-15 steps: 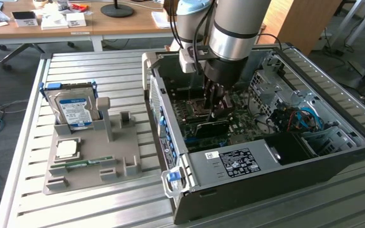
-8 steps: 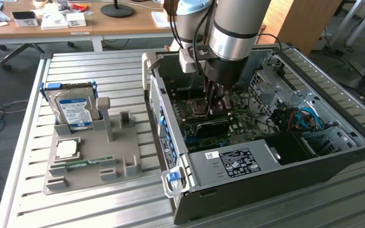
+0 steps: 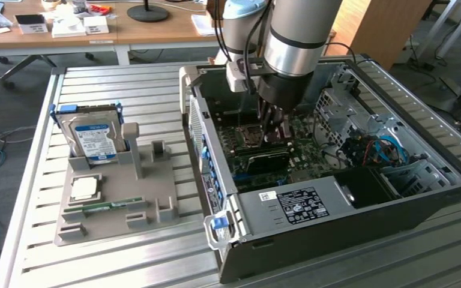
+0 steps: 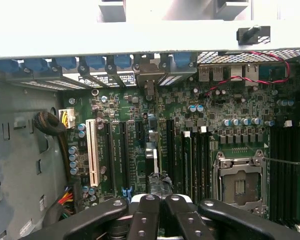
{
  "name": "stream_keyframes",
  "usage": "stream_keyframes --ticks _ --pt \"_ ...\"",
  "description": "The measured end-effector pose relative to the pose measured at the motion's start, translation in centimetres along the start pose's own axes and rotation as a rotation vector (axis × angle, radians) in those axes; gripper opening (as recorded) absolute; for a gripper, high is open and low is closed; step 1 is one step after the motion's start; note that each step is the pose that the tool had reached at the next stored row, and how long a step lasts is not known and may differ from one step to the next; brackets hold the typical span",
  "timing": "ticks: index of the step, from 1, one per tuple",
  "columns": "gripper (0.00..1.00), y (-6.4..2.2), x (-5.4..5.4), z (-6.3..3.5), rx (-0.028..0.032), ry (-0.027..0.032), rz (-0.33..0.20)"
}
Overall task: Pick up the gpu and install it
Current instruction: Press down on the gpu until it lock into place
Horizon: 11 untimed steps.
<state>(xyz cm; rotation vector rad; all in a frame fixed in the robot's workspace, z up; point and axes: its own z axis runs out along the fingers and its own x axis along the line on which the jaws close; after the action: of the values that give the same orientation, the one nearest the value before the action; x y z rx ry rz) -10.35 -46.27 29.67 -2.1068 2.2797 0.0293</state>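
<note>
The black two-fingered tool (image 4: 157, 200) is clenched inside the open black computer case (image 3: 422, 204), on the thin green gpu card (image 4: 151, 160) standing edge-on over the motherboard slots (image 4: 117, 150); installation is judged underway, calling for straight seating pressure.

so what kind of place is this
Likely a robotics lab or office workroom: an open computer case on a slatted metal table, a hard drive in a parts holder, cluttered desks behind.

The gpu (image 3: 264, 159) stands on edge among the motherboard slots inside the open computer case, just below the exterior frame's centre, a thin dark card with a green edge
</note>
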Motion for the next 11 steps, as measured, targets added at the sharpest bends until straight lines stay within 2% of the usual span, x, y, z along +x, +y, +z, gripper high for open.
stream_keyframes --ticks 11 --pt "0.11 0.00 0.01 0.38 0.0000 -0.0001 0.000"
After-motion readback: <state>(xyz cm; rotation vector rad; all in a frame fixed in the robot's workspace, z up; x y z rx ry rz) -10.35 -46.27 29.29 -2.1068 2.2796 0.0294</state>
